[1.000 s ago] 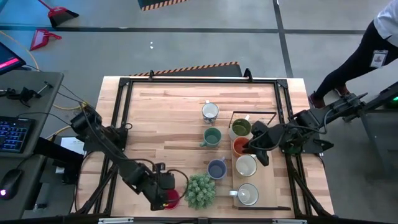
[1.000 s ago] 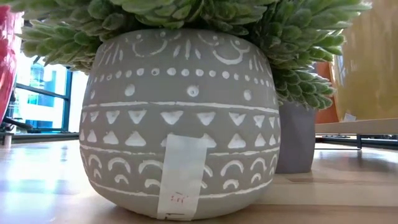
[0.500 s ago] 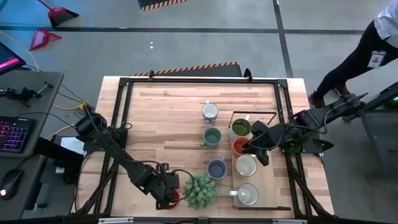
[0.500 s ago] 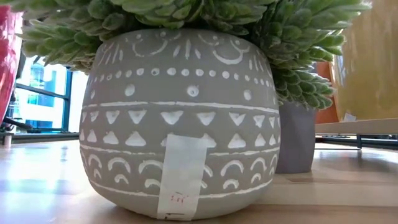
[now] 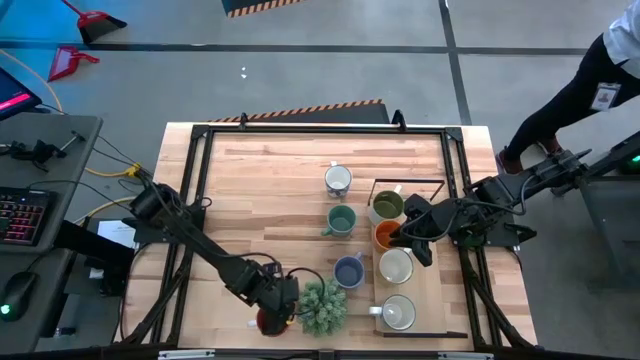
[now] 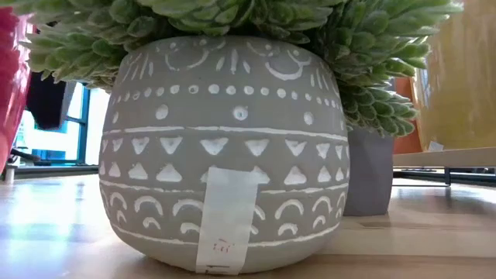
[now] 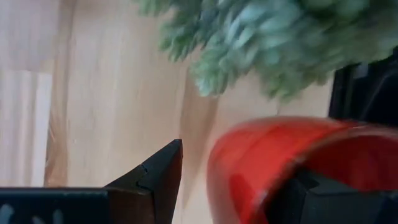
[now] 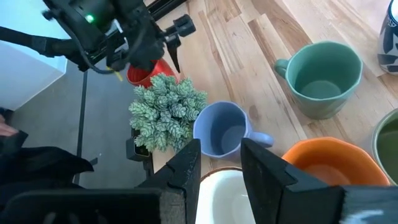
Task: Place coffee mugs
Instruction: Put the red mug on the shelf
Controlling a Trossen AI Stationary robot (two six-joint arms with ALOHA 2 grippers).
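The left gripper (image 5: 272,312) holds the red mug (image 7: 280,163) by its rim, just beside the plant (image 5: 322,306), to carry it; the right gripper (image 8: 219,163), fingers narrow, waits over the orange mug.

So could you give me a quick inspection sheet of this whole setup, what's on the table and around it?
Surface: wooden table in a black frame, with a shallow tray on its right side.
Job's things: white mug, green mug and blue-grey mug stand on the bare wood; olive green mug, orange mug and two white mugs stand in the tray; red mug sits at the front edge.
Clutter: spiky green plant in a patterned grey pot.
Grippers: left gripper has its fingers around the red mug's wall; right gripper is open above the orange mug.
Cables: bundles along both arms.
Surroundings: keyboard on a side desk, a person at the far right.
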